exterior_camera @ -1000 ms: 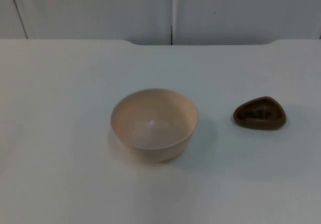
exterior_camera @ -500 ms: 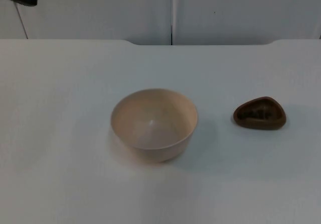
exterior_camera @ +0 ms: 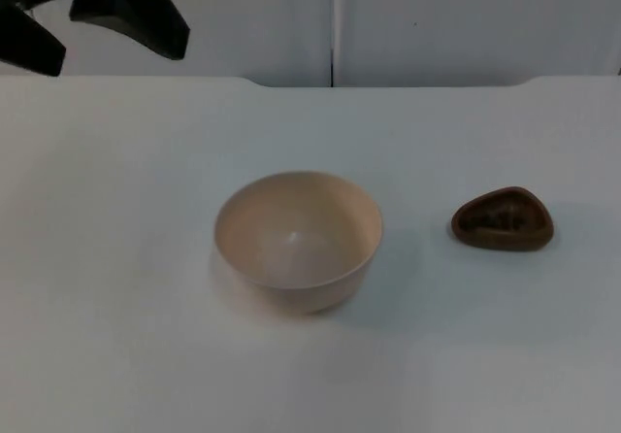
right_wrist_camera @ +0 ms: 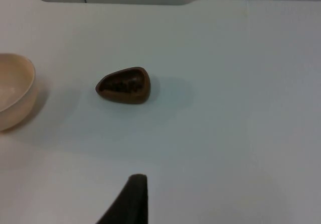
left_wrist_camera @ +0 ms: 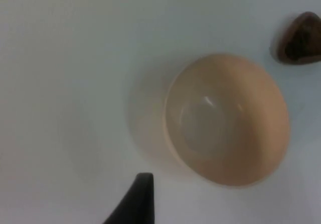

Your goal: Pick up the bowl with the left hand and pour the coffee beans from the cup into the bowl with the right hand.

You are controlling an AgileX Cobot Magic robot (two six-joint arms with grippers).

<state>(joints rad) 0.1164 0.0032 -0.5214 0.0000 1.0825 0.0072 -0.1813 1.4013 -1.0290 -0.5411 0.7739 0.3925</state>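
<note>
The reach for the bowl [exterior_camera: 298, 239] is in hand. The left gripper [exterior_camera: 97, 20] is seen open, high and well apart from it; the cup [exterior_camera: 502, 221] stands beyond. The right gripper waits, its state untold. A descent onto the rim is called for.
</note>
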